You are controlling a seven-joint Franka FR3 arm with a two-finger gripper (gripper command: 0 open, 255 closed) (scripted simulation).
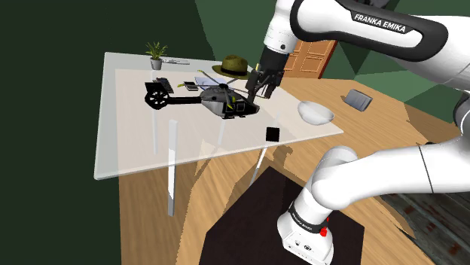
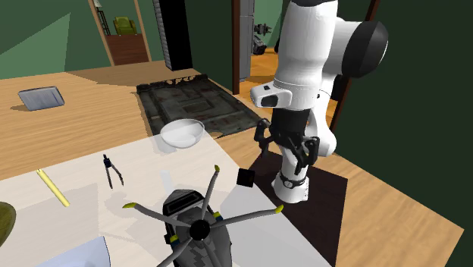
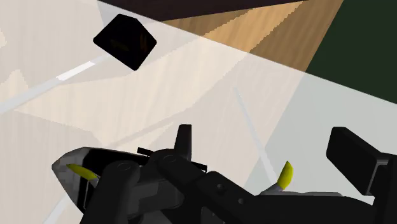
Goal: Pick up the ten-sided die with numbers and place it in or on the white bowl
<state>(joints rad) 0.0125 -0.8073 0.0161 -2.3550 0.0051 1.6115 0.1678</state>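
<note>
While the jaws hang wide open and empty over the toy helicopter [image 1: 222,99], the black die [image 1: 273,135] sits apart near the edge of the surface [image 1: 135,150], so a careless descent could clip the rotor blades or nudge the die off.

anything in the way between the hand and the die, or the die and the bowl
Nothing visible blocks either. The black die lies near the table edge, with bare tabletop between it and the white bowl. The toy helicopter sits below the hand, apparently off the line to the die.
</note>
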